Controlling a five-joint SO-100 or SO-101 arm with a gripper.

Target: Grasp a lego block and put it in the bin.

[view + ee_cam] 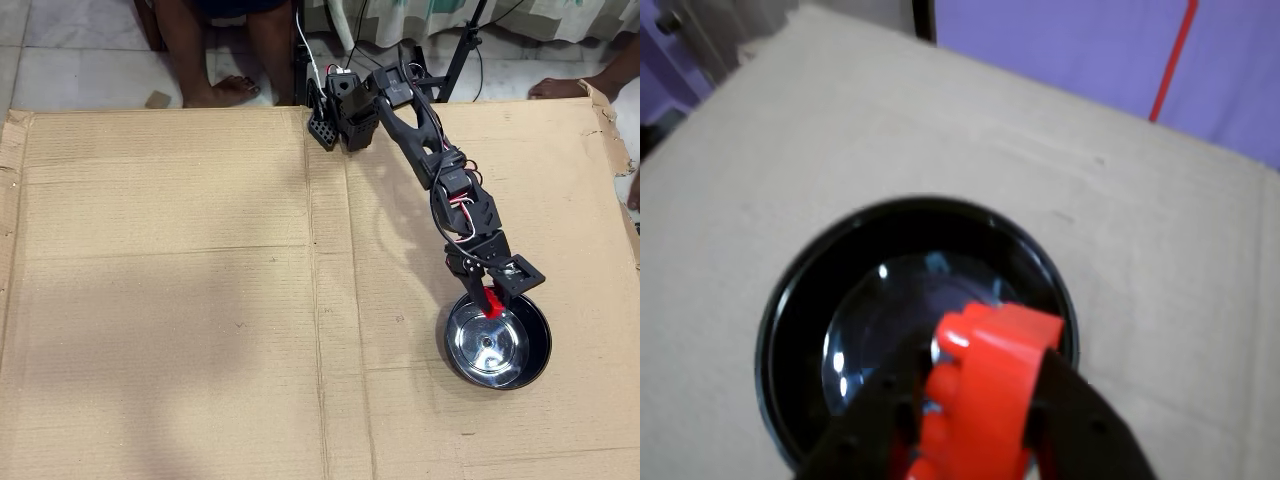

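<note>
The red lego block is held between my black fingers, directly above the bin, a round steel bowl with a black rim and a shiny inside. In the overhead view the gripper hangs over the far edge of the bowl at the right of the cardboard, with the red block showing between its jaws. The gripper is shut on the block. The block is above the bowl's inside, not resting in it.
A large sheet of cardboard covers the table. The arm's base stands at the far edge. People's bare feet and stand legs are on the floor beyond. A red rod shows against a purple backdrop.
</note>
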